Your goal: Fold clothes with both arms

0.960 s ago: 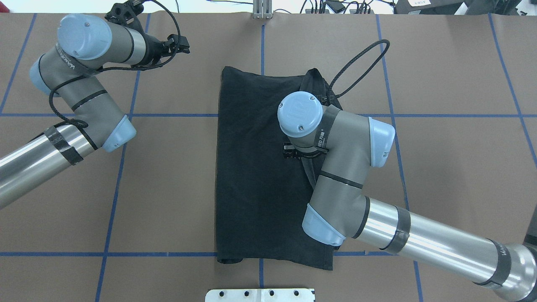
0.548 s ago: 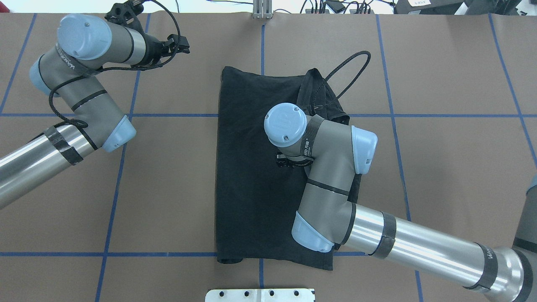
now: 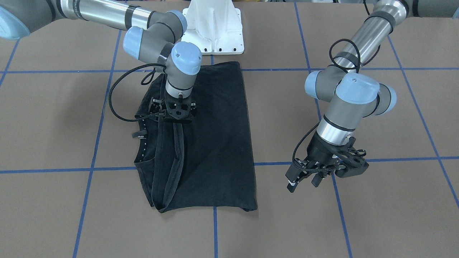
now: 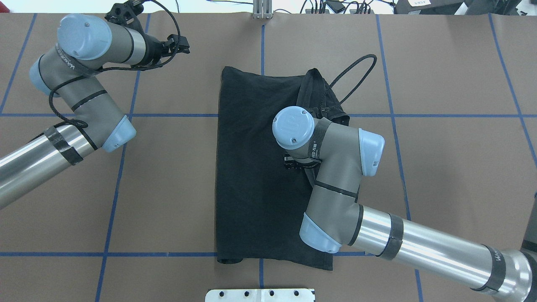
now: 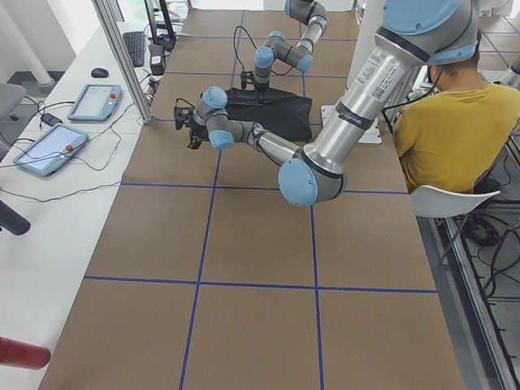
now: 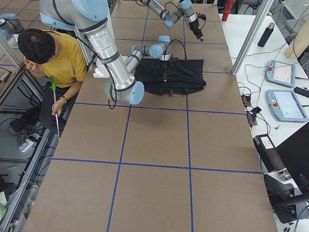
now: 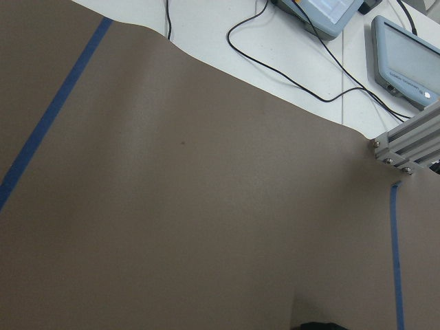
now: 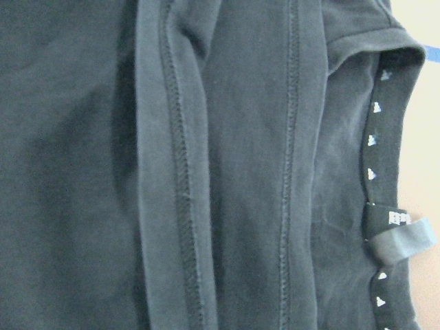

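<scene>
The black T-shirt (image 3: 218, 136) lies as a long folded rectangle mid-table, plain side up; it also shows in the overhead view (image 4: 251, 167). My right gripper (image 3: 177, 120) points straight down over its collar-side half and is open just above a raised ridge of hem; its fingertips are hidden. In the overhead view the right gripper (image 4: 291, 161) sits under the wrist. The right wrist view shows stitched hems and the collar band (image 8: 375, 172) close below. My left gripper (image 3: 303, 184) is open and empty, held above bare table away from the shirt; overhead the left gripper (image 4: 186, 45) is at the far left.
The white base mount (image 3: 215, 32) stands at the robot's edge. Blue tape lines (image 4: 168, 115) grid the brown table. A seated person in yellow (image 5: 447, 130) is beside the table. Tablets and cables (image 6: 285, 104) lie on the side bench.
The right arm came down a little and shifted slightly over the shirt, its cable loop swaying. The left arm has not moved.
</scene>
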Controlling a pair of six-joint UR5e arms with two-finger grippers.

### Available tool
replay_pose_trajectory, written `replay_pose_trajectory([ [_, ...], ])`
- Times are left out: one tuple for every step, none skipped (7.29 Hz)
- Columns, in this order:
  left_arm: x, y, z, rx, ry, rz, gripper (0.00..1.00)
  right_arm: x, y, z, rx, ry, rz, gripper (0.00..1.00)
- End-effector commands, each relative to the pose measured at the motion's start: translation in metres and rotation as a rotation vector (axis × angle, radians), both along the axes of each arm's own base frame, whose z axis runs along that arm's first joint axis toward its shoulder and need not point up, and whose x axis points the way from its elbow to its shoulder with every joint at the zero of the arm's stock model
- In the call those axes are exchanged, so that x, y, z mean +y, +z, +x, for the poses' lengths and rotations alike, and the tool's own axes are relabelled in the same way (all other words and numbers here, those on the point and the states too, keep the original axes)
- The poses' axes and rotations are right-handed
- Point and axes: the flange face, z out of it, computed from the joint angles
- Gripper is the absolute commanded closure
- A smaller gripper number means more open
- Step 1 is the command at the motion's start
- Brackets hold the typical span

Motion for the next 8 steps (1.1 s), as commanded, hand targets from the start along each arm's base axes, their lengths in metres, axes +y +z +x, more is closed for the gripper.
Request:
replay_pose_trajectory([
  [0.000, -0.001, 0.000, 0.001, 0.000, 0.001, 0.00, 0.000, 0.022, 0.025, 0.011, -0.016, 0.012, 0.00],
  [0.001, -0.005, -0.002, 0.007, -0.002, 0.008, 0.00, -0.003, 0.027, 0.036, 0.012, -0.017, 0.015, 0.00],
  [0.001, -0.005, -0.003, 0.007, -0.002, 0.008, 0.00, 0.000, 0.043, 0.050, 0.025, -0.038, 0.024, 0.00],
  [0.002, -0.006, -0.003, 0.008, -0.002, 0.009, 0.00, 0.008, 0.063, 0.066, 0.042, -0.053, 0.022, 0.00],
  [0.002, -0.010, -0.005, 0.013, -0.003, 0.015, 0.00, 0.010, 0.055, 0.084, 0.015, -0.052, 0.035, 0.00],
  [0.003, -0.015, -0.006, 0.010, -0.002, 0.011, 0.00, 0.011, 0.030, 0.097, -0.024, -0.034, 0.051, 0.00],
  [0.006, -0.026, -0.008, 0.004, -0.001, 0.005, 0.00, 0.015, 0.018, 0.098, -0.058, 0.064, 0.006, 0.00],
  [0.009, -0.030, -0.008, 0.001, 0.002, 0.002, 0.00, 0.029, 0.009, 0.089, -0.112, 0.246, -0.090, 0.00],
])
